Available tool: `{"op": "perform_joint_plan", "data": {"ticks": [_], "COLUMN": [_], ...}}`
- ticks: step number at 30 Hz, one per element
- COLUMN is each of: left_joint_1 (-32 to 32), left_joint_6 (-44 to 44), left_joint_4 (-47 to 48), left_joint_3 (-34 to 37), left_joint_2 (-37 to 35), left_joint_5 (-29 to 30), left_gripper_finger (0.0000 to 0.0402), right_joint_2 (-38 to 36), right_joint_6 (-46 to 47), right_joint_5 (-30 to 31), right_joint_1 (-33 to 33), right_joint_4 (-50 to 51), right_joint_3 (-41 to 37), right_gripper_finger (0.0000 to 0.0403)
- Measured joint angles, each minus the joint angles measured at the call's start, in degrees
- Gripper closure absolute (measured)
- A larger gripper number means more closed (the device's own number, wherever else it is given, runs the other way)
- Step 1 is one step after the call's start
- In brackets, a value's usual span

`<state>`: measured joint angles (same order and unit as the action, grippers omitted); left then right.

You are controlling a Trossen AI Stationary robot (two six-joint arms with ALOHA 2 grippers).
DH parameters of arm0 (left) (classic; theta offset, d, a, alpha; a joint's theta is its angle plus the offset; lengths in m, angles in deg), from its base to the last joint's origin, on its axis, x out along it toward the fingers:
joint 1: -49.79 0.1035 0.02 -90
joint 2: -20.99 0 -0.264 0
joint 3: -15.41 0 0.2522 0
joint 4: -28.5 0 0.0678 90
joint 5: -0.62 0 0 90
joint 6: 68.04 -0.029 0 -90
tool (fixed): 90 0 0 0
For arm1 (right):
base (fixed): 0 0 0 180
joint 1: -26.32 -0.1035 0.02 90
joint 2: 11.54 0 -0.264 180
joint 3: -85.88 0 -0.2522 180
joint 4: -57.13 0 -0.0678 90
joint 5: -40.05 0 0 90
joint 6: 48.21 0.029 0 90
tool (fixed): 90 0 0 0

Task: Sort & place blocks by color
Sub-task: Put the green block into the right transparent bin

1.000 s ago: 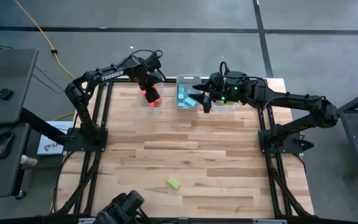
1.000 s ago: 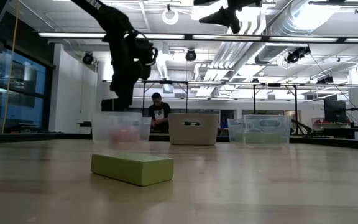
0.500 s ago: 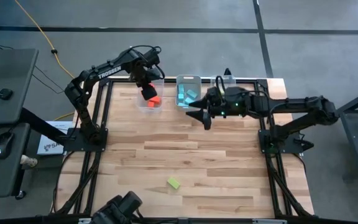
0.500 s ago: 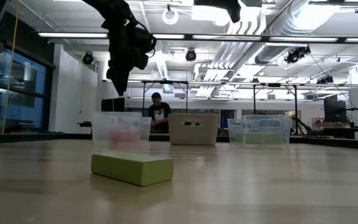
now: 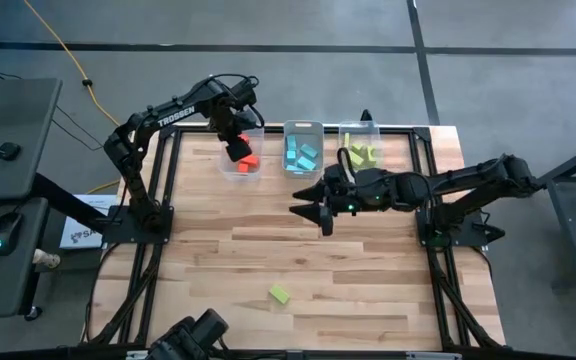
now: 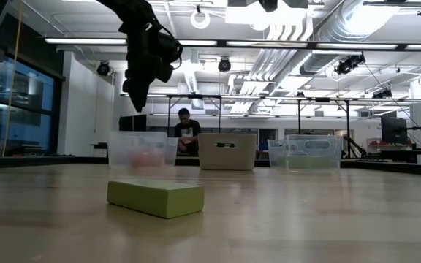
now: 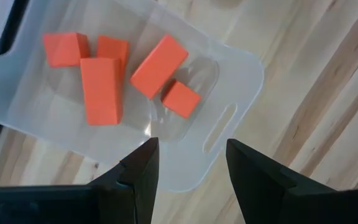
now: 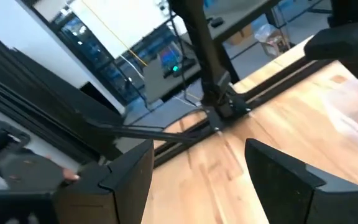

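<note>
A yellow-green block [image 5: 280,294] [image 6: 156,197] lies flat on the wooden table near its front edge, with no gripper near it. Three bins stand in a row at the far edge. The left bin [image 5: 240,168] [image 7: 229,62] holds several red-orange blocks [image 7: 101,87]. The middle bin [image 5: 302,130] holds light blue blocks [image 5: 301,155], and the right bin [image 5: 361,130] holds yellow-green ones [image 5: 362,153]. My left gripper [image 5: 236,142] [image 7: 191,168] hangs open above the left bin, pointing down, with nothing between its fingers. My right gripper [image 5: 313,208] [image 8: 197,168] is open and empty, lying level above mid-table and pointing toward the left edge.
Bare wood stretches between the row of bins and the lone block. A dark camera mount [image 5: 193,335] sits at the near edge. A dark metal frame [image 5: 163,200] runs along the table's sides. In the low view a person [image 6: 187,131] sits far behind the table.
My right gripper has swung away from the middle and right bins toward the table's near edge, rolling at the wrist as it went, and has stayed open. My left gripper has risen straight up from the left bin.
</note>
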<state>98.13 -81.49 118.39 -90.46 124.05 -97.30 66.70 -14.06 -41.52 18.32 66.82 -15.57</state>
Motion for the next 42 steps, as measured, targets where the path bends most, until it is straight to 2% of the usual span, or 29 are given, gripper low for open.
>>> {"op": "perform_joint_plan", "data": {"ticks": [4, 7, 9, 15, 21, 26, 37, 42], "left_joint_1": [-0.04, -0.09, -0.09, -0.86, -1.15, -2.45, -5.80, -5.81], "left_joint_6": [1.19, 2.46, 2.91, 3.87, 7.04, 11.80, 17.35, 17.35], "left_joint_4": [2.92, 6.08, 8.04, 12.47, 12.25, 11.99, 9.38, 9.27], "left_joint_3": [0.00, 0.00, 0.00, 0.00, 0.00, 0.00, 0.48, 0.50], "left_joint_2": [0.00, 0.00, 0.00, -3.12, -10.59, -16.39, -26.71, -28.73], "left_joint_5": [0.00, -0.02, -0.02, 0.01, -0.02, 0.01, 0.10, 2.60], "left_gripper_finger": [0.0239, 0.0239, 0.0239, 0.0239, 0.0239, 0.0239, 0.0239, 0.0239], "right_joint_2": [0.49, 2.00, 3.76, 10.50, 17.38, 21.73, 29.68, 32.13], "right_joint_6": [0.35, -1.75, -3.29, -4.55, -3.79, 0.61, 8.13, 9.52], "right_joint_5": [-0.37, -1.44, -2.52, -2.70, -5.75, -5.94, -8.31, -6.72], "right_joint_1": [-1.43, -2.41, -2.88, -3.71, -4.67, -5.82, -7.60, -7.56], "right_joint_4": [1.05, 2.83, 6.68, 26.45, 35.51, 42.17, 42.64, 43.19], "right_joint_3": [1.28, 5.89, 10.57, 25.20, 33.95, 36.38, 36.39, 36.44], "right_gripper_finger": [0.0160, 0.0160, 0.0160, 0.0160, 0.0160, 0.0160, 0.0160, 0.0160]}}
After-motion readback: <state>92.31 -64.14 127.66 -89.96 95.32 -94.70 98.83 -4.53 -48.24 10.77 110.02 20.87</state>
